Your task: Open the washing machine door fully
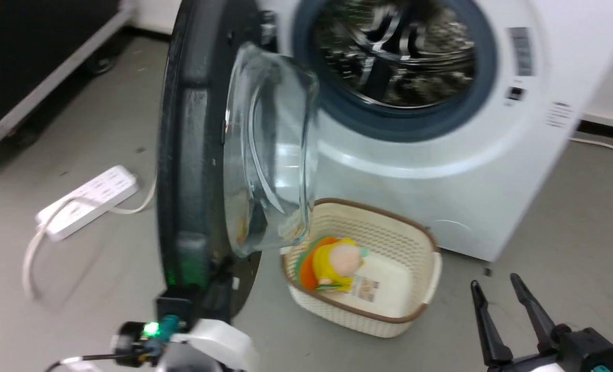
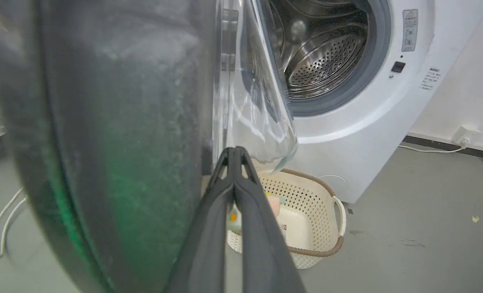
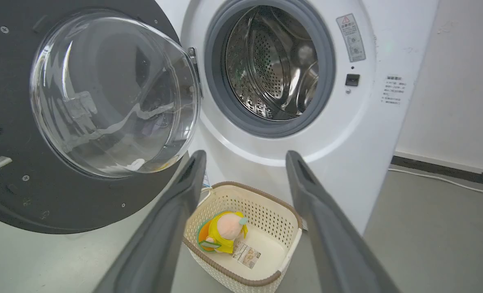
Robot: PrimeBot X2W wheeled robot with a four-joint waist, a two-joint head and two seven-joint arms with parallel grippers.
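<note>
The washing machine door stands swung out, edge-on in the head view, its glass bowl bulging toward the white washing machine. The steel drum lies exposed inside the grey-blue gasket. My left wrist sits at the door's bottom edge. In the left wrist view my left gripper is shut with nothing between its fingers, its tips beside the door's inner face, just under the bowl. My right gripper hangs open at the lower right, away from the door.
A cream laundry basket holding a yellow plush toy stands on the floor under the drum opening. A white power strip with its cable lies left of the door. A black case stands at the far left.
</note>
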